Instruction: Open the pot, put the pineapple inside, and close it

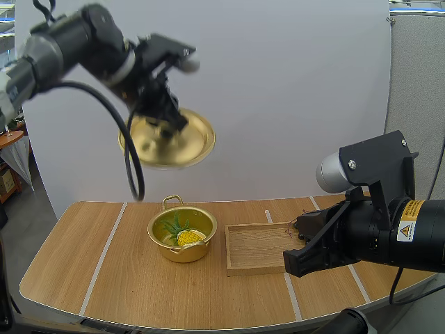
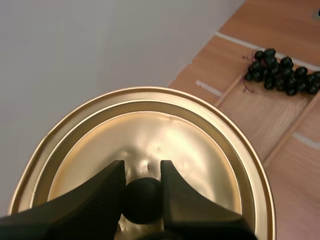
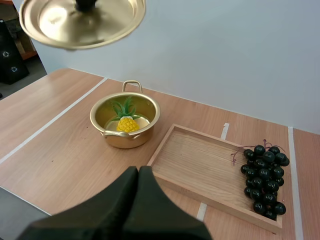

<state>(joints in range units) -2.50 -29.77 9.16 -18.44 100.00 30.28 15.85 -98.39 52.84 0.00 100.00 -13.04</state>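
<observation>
One round golden metal pot [image 1: 182,252] with two loop handles [image 1: 172,201]; one round golden metal lid [image 1: 189,143] with one black knob [image 2: 142,200]; one small yellow pineapple [image 1: 189,237]; one shallow rectangular wooden tray [image 1: 254,248]; one bunch of dark grapes [image 3: 262,175]; one wooden table [image 1: 125,278].

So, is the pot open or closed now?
Open. The left gripper holds the lid by its knob high above the pot, and the pineapple lies inside.

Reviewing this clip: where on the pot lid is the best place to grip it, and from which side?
The black knob at the centre of the lid, from the top face. It is the only narrow raised part; the rest is a wide shallow disc. The left gripper pinches it so now, high above the pot.
</observation>
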